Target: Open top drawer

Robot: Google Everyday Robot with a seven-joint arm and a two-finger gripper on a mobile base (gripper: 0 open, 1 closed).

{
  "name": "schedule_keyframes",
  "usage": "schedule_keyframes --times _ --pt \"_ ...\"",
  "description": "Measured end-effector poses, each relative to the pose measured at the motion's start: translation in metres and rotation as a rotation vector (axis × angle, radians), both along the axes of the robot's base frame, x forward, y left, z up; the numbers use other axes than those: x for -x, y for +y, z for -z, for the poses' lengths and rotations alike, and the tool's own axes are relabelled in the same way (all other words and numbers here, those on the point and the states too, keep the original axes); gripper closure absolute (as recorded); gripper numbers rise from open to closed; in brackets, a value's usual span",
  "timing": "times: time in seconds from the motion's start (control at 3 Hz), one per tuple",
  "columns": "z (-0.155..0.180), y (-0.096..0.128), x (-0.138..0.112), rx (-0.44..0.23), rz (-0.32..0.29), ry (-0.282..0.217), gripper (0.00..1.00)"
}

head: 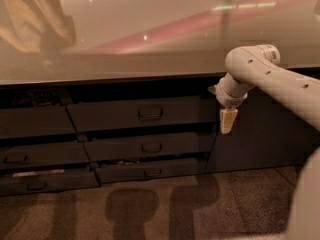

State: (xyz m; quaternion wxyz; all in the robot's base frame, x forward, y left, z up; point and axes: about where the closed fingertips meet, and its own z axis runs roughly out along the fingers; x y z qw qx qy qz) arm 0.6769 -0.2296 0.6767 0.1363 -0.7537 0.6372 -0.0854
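The top drawer point(110, 115) sat in the middle of the frame, directly under the glossy tabletop point(150, 39), its small bar handle point(150, 113) at the centre of the dark front. It looked shut or nearly so, though the dim light left that uncertain. The pale arm point(280, 81) reached in from the right edge, and the pincer point(228, 121) hung pointing downward just past the drawer's right end, well apart from the handle. I could not tell whether it was spread or closed. Two narrower drawers point(150, 147) lay stacked below.
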Motion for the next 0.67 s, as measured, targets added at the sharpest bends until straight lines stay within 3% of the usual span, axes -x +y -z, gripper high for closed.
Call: schedule_keyframes --times 0.33,0.67 --pt "0.021 -0.016 -0.016 -0.035 0.023 0.070 0.00" --pt "0.037 -0.018 -0.031 -0.085 0.009 0.112 0.00"
